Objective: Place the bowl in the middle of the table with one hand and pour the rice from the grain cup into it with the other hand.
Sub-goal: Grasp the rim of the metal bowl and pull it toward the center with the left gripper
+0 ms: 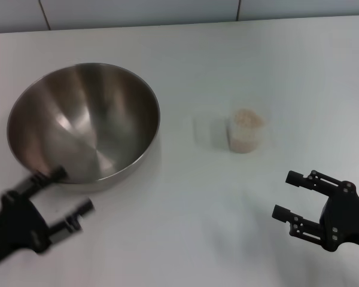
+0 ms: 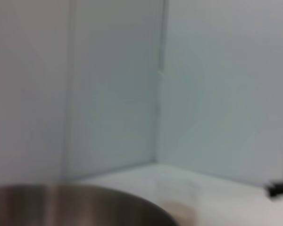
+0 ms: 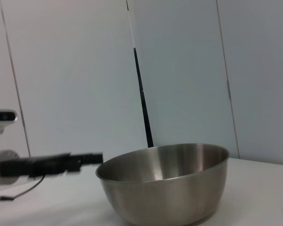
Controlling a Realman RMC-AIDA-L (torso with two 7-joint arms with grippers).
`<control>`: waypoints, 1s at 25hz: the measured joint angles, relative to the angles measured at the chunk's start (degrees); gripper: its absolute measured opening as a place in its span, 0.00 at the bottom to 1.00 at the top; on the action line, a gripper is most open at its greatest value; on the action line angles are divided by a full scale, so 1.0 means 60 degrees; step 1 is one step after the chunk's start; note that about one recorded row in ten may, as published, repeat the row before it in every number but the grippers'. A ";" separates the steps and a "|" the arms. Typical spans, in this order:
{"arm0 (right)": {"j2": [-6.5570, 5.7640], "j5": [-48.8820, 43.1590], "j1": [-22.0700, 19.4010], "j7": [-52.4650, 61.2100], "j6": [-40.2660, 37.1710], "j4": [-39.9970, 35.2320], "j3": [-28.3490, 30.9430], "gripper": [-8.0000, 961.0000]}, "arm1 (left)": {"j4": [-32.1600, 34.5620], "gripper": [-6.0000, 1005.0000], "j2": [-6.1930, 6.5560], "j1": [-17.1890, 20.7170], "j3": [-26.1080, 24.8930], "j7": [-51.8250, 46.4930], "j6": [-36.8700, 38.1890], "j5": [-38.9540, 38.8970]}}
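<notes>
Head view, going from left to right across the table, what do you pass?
left gripper, open, at the near left → bowl → grain cup holding rice → right gripper, open, at the near right.
</notes>
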 joint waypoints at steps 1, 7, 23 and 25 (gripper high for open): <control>0.0000 0.0000 0.0008 -0.0002 0.0001 0.0000 0.0000 0.74 | 0.0005 0.81 0.0000 -0.0030 -0.0423 -0.0262 0.0042 -0.0013; 0.0012 0.0000 0.0073 -0.0069 0.0005 0.0001 0.0001 0.74 | 0.0531 0.81 0.0017 -0.0235 -0.2778 -0.2462 0.0283 -0.0138; 0.0012 0.0000 0.0563 -0.0085 0.0589 0.0080 -0.0012 0.74 | 0.5731 0.73 -0.0006 -0.0978 -0.1012 -1.0669 -0.1689 0.1608; 0.0004 0.0000 0.0613 -0.0087 0.0594 0.0080 -0.0014 0.74 | 0.6045 0.73 -0.0004 -0.0981 -0.0875 -1.1041 -0.1804 0.1792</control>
